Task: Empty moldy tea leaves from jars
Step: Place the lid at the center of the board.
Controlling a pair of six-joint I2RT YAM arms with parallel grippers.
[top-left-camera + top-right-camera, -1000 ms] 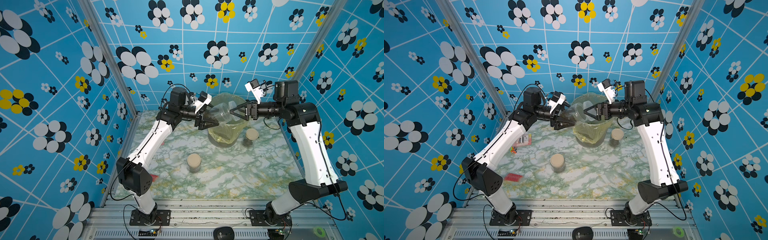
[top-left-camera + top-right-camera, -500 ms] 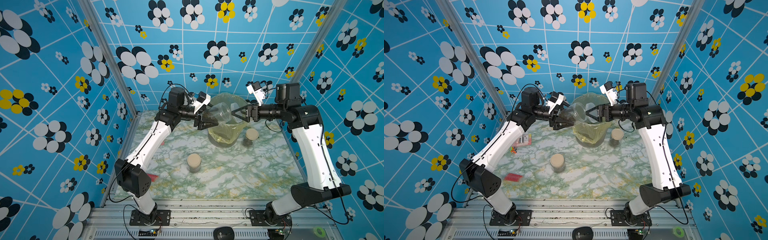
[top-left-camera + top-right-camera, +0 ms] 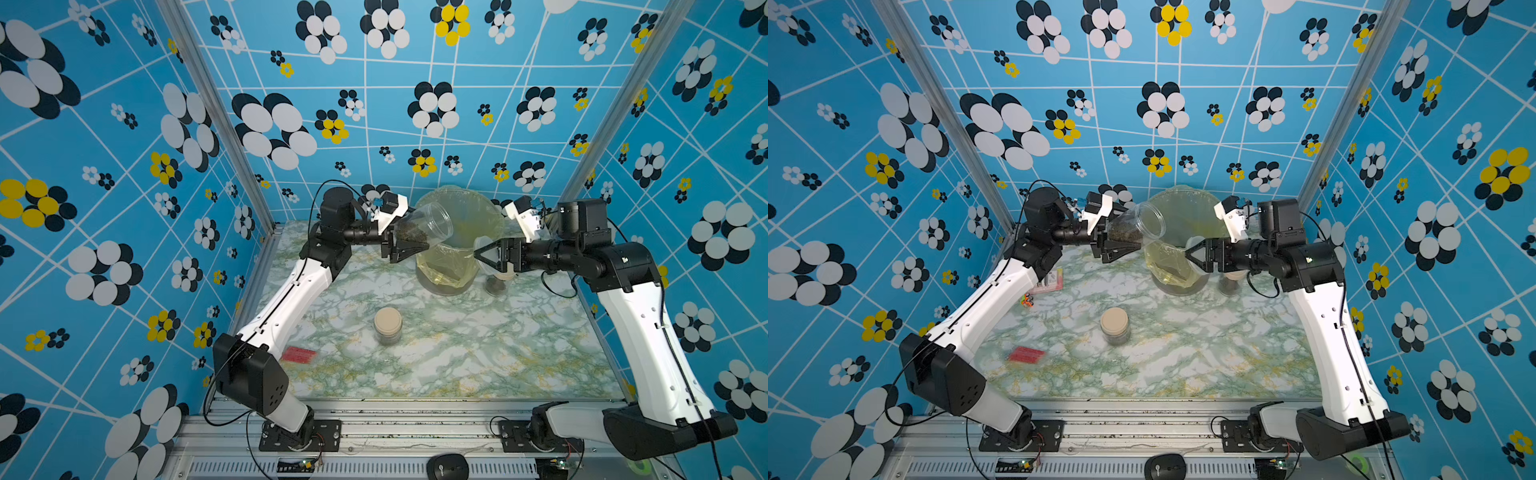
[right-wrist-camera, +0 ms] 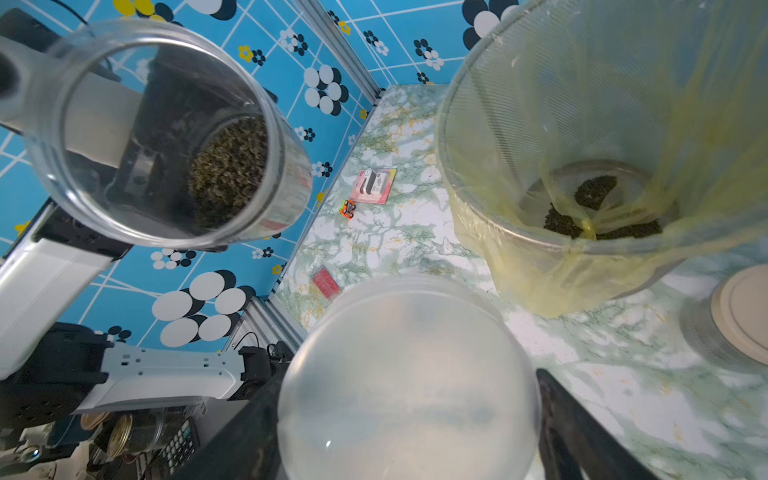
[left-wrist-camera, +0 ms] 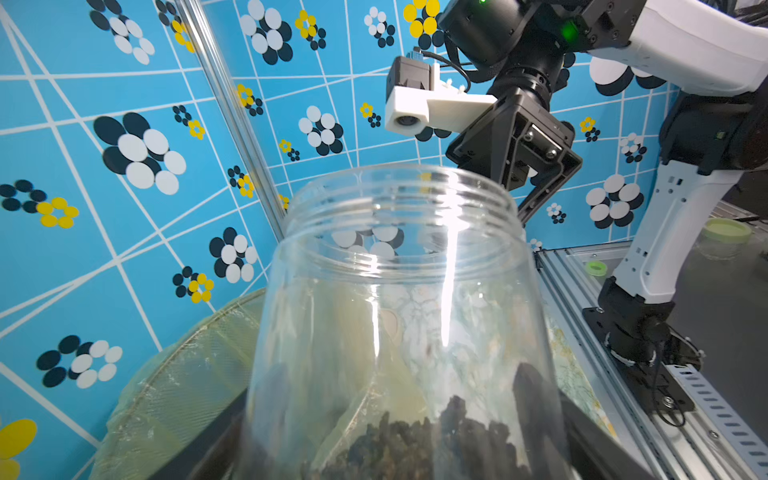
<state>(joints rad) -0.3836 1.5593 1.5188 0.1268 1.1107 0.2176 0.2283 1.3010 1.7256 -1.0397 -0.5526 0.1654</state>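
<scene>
My left gripper [image 3: 409, 246] is shut on an open clear jar [image 3: 424, 226], lying tilted at the left rim of the yellow-lined bin [image 3: 441, 266]. Moldy tea leaves [image 3: 410, 235] sit at the jar's base end. In the left wrist view the jar [image 5: 399, 291] fills the frame, with leaves [image 5: 415, 440] low between the fingers [image 5: 536, 411]. My right gripper [image 3: 482, 257] is shut on a translucent lid [image 4: 409, 374] near the bin's right rim. Some leaves [image 4: 594, 208] lie in the bin [image 4: 478, 137]. Two beige-lidded jars stand on the table: one mid-table [image 3: 387, 326], one [image 3: 496, 283] under my right gripper.
A red packet [image 3: 298, 354] lies near the left arm's base. A pink card pack [image 3: 1052, 280] and a small orange toy [image 3: 1027, 300] lie at the table's left edge. Patterned walls close in the left, back and right sides.
My right gripper has come down with the lid, from the jar's mouth to near the bin's right rim. The left gripper and its jar have barely moved.
</scene>
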